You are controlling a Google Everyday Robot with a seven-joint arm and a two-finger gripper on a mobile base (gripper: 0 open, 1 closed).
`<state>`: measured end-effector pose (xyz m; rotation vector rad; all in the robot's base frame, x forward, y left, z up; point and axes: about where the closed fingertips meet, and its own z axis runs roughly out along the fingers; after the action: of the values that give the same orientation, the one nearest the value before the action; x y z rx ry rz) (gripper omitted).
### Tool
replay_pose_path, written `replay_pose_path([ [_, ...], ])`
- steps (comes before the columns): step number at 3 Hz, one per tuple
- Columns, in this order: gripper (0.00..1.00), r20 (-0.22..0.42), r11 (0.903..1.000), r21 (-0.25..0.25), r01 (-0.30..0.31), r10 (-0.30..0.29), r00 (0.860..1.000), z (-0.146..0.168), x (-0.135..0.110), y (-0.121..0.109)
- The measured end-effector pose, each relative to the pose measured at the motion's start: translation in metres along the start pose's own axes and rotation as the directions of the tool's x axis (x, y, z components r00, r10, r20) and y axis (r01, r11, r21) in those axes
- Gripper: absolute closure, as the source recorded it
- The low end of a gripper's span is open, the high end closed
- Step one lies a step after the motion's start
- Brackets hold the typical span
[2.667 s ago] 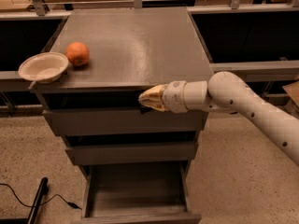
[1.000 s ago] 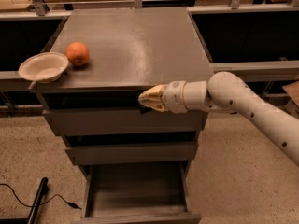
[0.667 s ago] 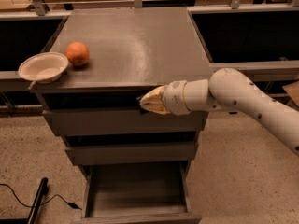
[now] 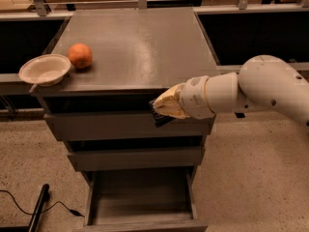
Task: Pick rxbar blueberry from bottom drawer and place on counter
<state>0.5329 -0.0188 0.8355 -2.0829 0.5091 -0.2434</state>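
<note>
My gripper has cream fingers and hangs in front of the cabinet, just below the front edge of the counter at the height of the top drawer. It is shut on the rxbar blueberry, a small dark wrapper that sticks out below the fingertips. The bottom drawer is pulled open below, and its tray shows nothing inside. The white arm reaches in from the right.
An orange and a white bowl sit at the counter's left edge. The two upper drawers are closed. A black cable and rod lie on the floor at the left. Pale wooden tables stand behind.
The gripper has stayed near the counter's front edge, shifting slightly up and right. The arm's thick white link has swung higher and closer to the camera.
</note>
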Motion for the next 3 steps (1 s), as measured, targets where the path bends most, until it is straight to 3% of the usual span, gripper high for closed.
replay_pose_path([
  [1,1.0,0.003,0.9994,0.021,-0.029,0.029,1.0,-0.018,0.012,-0.01],
  [2,1.0,-0.003,0.998,0.063,-0.004,0.004,1.0,-0.027,0.05,-0.038],
  [3,1.0,0.004,0.9947,0.098,0.031,-0.032,0.999,-0.016,0.082,-0.067],
])
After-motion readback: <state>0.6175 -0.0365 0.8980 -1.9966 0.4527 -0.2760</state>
